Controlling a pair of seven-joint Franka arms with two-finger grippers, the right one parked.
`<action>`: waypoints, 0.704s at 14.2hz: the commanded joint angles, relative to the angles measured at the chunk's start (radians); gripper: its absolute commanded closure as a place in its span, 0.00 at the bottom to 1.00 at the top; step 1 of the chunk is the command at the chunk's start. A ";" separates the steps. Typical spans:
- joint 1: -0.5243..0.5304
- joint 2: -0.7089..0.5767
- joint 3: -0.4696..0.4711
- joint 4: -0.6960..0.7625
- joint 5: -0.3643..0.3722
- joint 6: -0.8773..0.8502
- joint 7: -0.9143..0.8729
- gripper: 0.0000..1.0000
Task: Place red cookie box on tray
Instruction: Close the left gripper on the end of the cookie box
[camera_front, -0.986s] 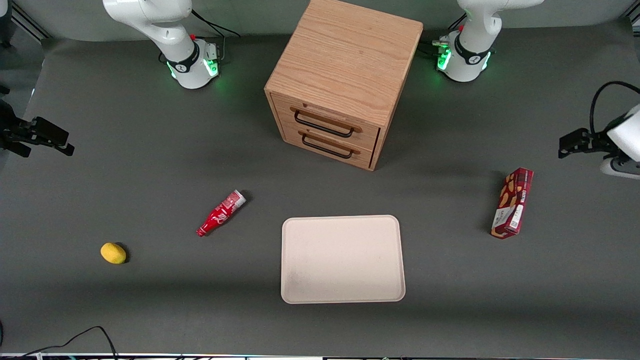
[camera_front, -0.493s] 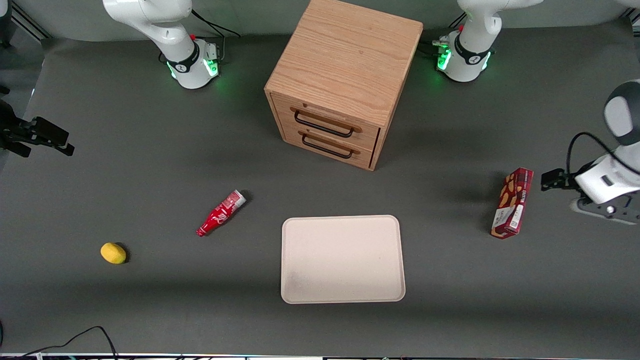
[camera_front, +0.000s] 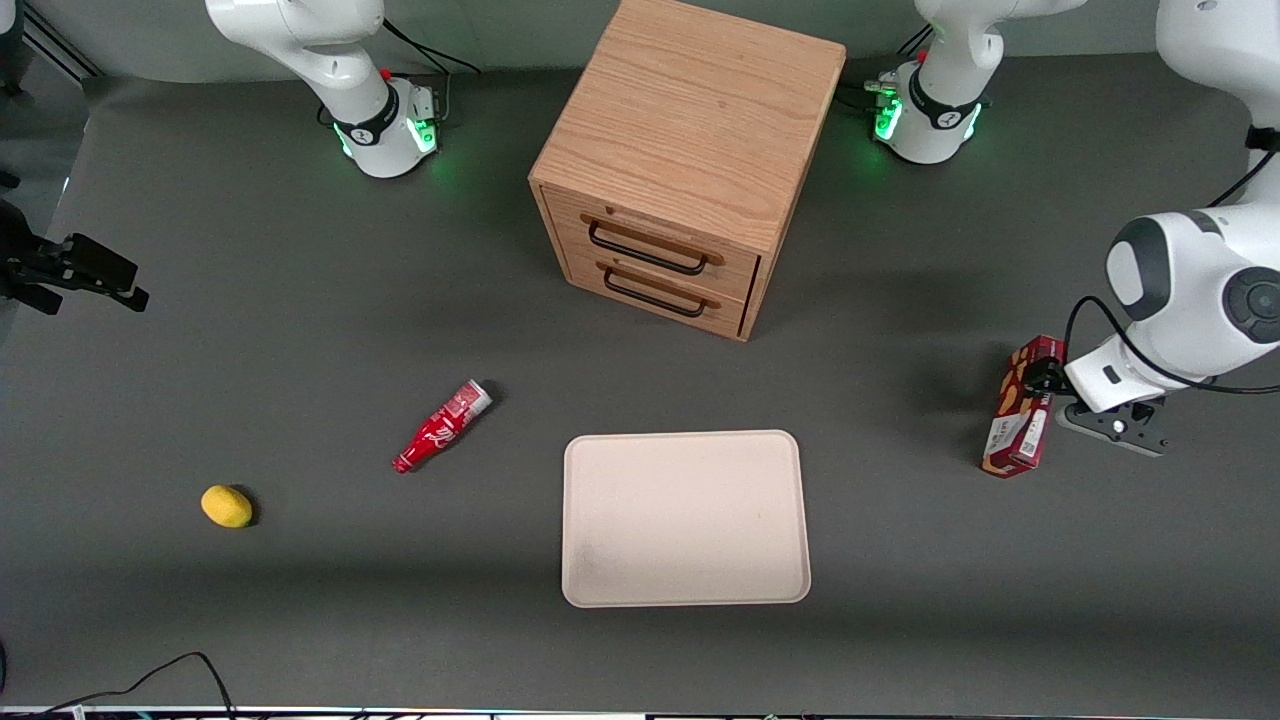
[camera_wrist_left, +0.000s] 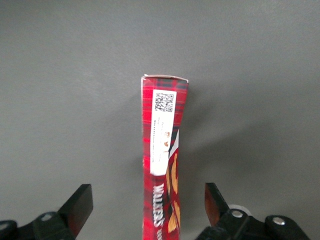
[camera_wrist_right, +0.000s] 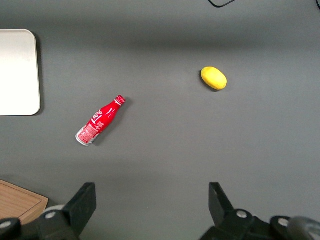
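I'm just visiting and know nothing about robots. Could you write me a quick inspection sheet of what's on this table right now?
Surface: dark grey table, flat, no spills seen.
Job's things: red cookie box lies on the table toward the working arm's end, apart from the tray, which holds nothing.
Clutter: red soda bottle on its side; yellow lemon-like object; wooden drawer cabinet, both drawers shut.
Grippers: gripper hovers over the box, jaws open, one on each side of it, not touching.
Cables: black cable at the table edge nearest the front camera; another on the working arm.
Surroundings: two arm bases with green lights.
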 joint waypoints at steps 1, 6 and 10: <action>-0.004 0.035 0.000 -0.039 -0.026 0.083 0.023 0.00; 0.001 0.087 -0.012 -0.040 -0.041 0.141 0.023 0.00; 0.001 0.094 -0.012 -0.040 -0.043 0.143 0.024 0.00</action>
